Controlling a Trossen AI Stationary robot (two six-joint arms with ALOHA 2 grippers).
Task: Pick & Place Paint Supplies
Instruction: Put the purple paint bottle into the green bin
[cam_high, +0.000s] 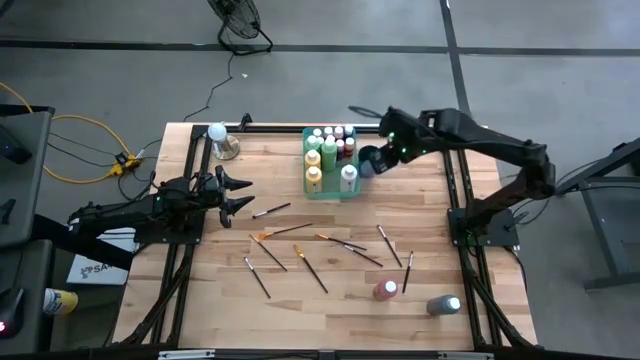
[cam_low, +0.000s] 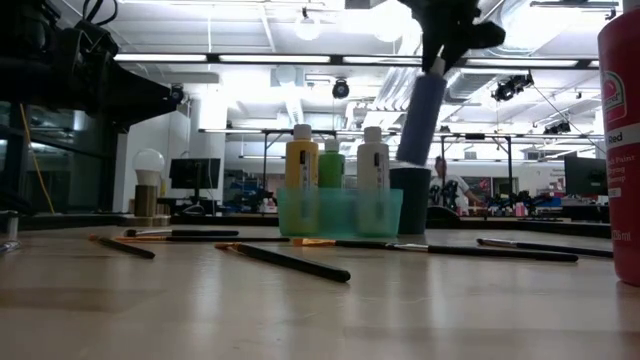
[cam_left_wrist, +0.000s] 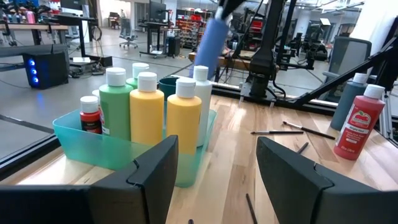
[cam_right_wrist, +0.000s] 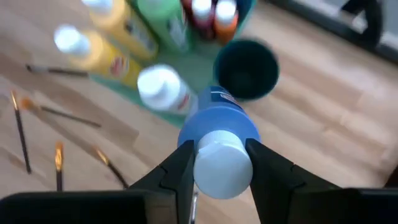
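Blue bottle (cam_right_wrist: 219, 134) clamped in right gripper (cam_right_wrist: 217, 163) jaws beside tray (cam_high: 330, 190); left gripper (cam_high: 238, 192) jaws apart, empty.

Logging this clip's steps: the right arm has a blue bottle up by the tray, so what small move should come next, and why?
Probably carry the blue bottle over the green tray and lower it. The right gripper holds it by the cap, tilted, beside the dark cup, not yet above the tray.

From my console: wooden surface (cam_high: 210, 300); clear object with a white ball top (cam_high: 219, 137) at its far left corner; dark cup (cam_right_wrist: 246, 68) beside the teal tray (cam_high: 335, 190); floor fan (cam_high: 238, 22) and yellow cable (cam_high: 85, 150) beyond.
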